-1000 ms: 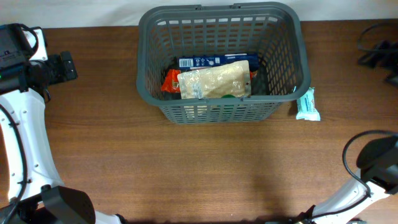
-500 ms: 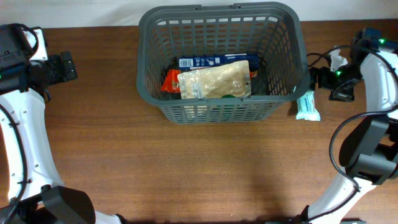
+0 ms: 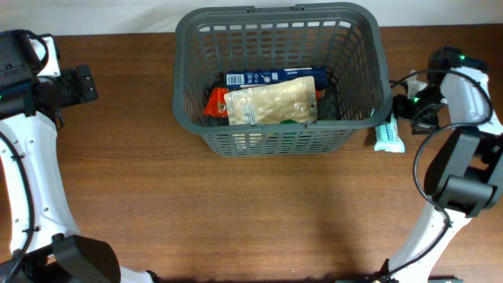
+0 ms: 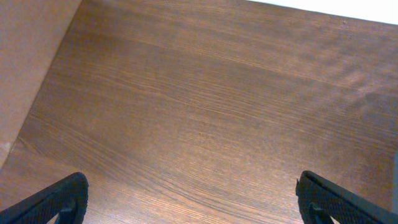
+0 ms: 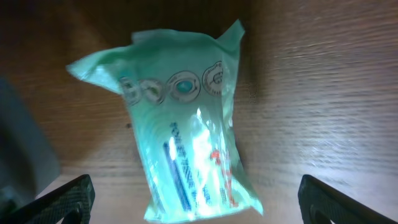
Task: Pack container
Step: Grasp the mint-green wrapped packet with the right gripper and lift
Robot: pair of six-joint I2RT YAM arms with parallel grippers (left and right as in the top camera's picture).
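The container (image 3: 275, 14), a large dark grey lattice basket, stands at the back middle of the table. Inside lie a beige pouch (image 3: 271, 104), a blue box (image 3: 271, 77) and a red packet (image 3: 214, 102). A mint-green packet (image 3: 388, 132) lies on the wood just right of the basket. My right gripper (image 3: 415, 108) hovers over it, open. In the right wrist view the packet (image 5: 186, 124) sits between the wide-spread fingers of the right gripper (image 5: 199, 202), untouched. My left gripper (image 3: 78, 85) is far left, open over bare wood (image 4: 202, 202).
The basket's grey wall (image 5: 18, 143) stands close on the left of the packet. The table's back edge (image 3: 118, 33) runs just behind the basket. A tan surface (image 4: 25, 62) borders the wood in the left wrist view.
My right arm swung in from the upper right to beside the basket, above the mint-green packet, with its jaws opening wide. The left arm and the basket's contents are unchanged.
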